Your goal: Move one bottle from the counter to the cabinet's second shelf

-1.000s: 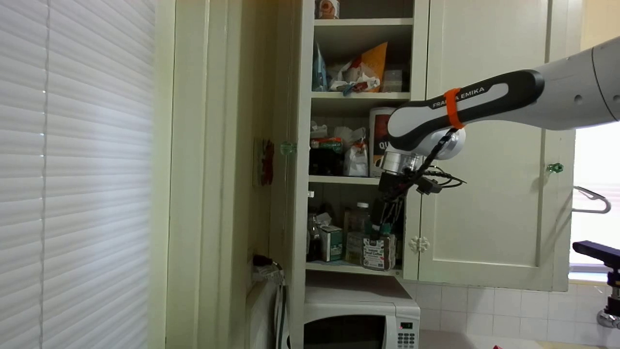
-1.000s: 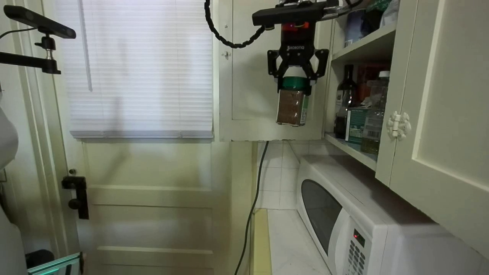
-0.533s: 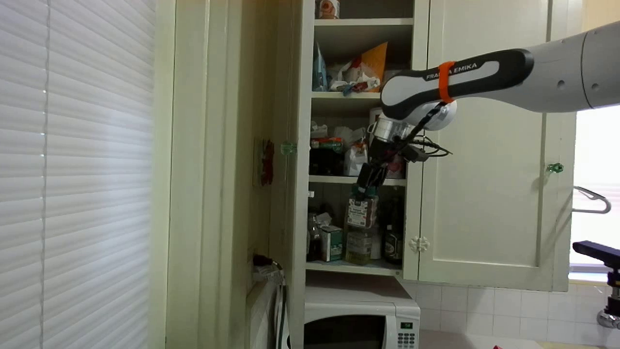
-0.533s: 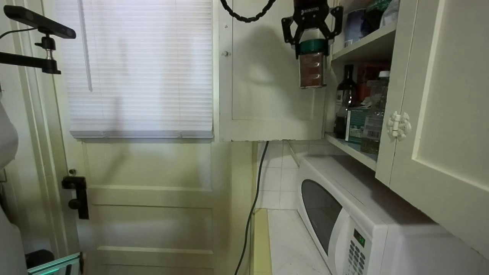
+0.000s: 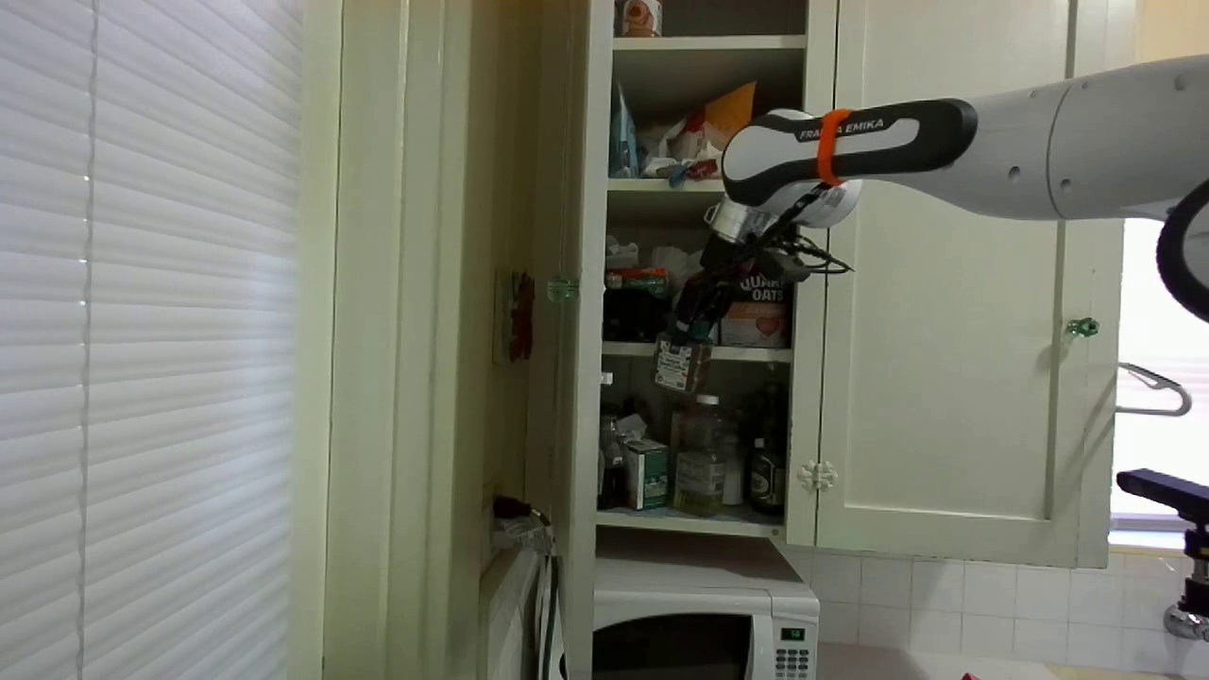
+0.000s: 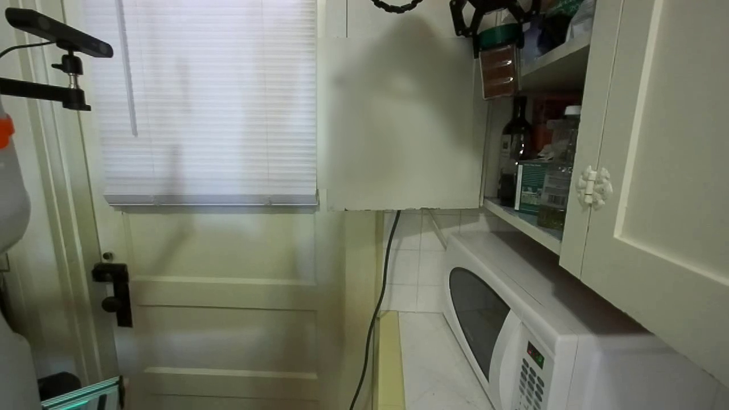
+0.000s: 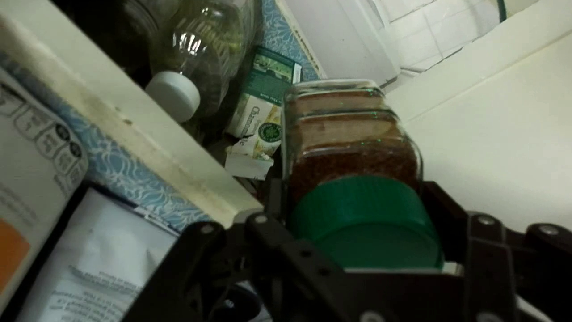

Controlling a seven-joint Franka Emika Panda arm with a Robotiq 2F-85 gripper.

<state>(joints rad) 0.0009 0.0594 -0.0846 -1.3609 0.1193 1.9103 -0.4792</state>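
The cabinet stands with its stocked compartments exposed. In an exterior view the arm reaches across its front from the right, above the microwave. The counter shows only as a narrow pale strip, well below the load. The shelf, taken as the second up from the bottom, bears an oats tub on its right side.

The gripper is clamped from both sides on the jar, by its green lid. The jar hangs tilted, lid uppermost, off the counter and just in front of the shelf's near edge, left of the tub in that same view. Its base appears lower than the shelf. Whether jar and shelf touch cannot be told.

Change noted: compared with half a second ago, both exterior views show the jar higher and closer to the cabinet. For the task, this reads as late in the carry; placement is not yet done.

Assessment: the base likely needs further height before any inward travel. Principal risk: the base catching the shelf's edge. Lesser risk: knocking the tub.
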